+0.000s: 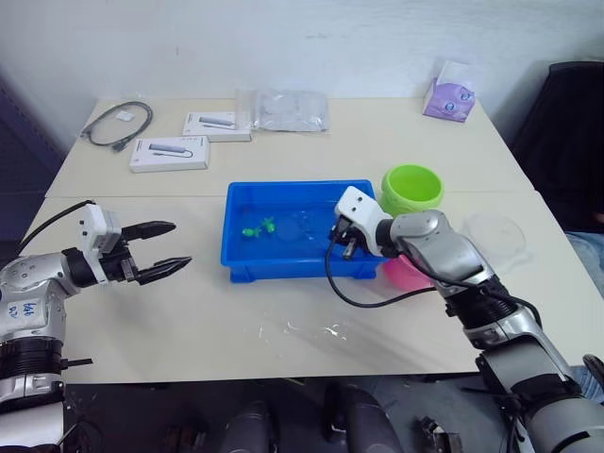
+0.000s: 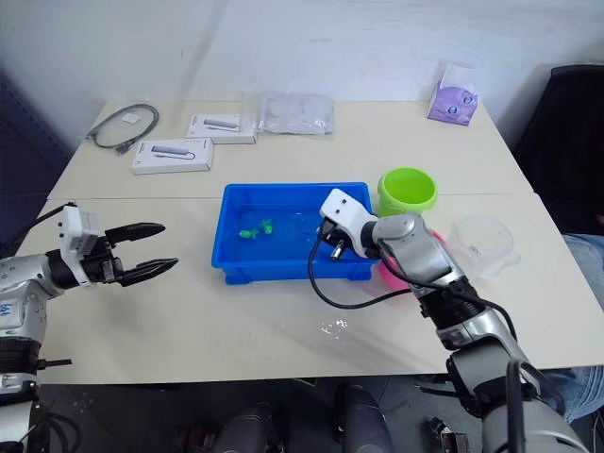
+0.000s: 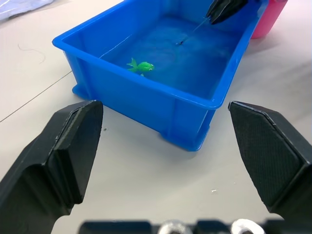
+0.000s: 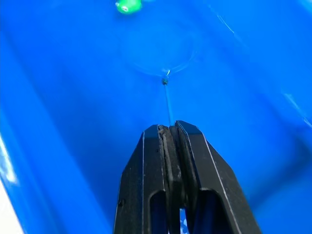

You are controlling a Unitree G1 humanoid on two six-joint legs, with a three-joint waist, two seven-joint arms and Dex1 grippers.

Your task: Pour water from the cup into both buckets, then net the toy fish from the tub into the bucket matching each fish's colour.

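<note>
Tub (image 1: 283, 260): glossy blue plastic, smooth walls, wet sheen inside. Green bucket (image 1: 412, 189) and pink bucket (image 1: 404, 274): smooth plastic, slight gloss. Cup (image 2: 483, 241): clear plastic, see-through. Toy fish (image 3: 141, 66): shiny green plastic. Surface (image 1: 283, 321): matt beige laminate, smooth. Left end effector (image 1: 159, 252) fingers (image 3: 63, 151): matt black plastic w/ fine texture.
</note>
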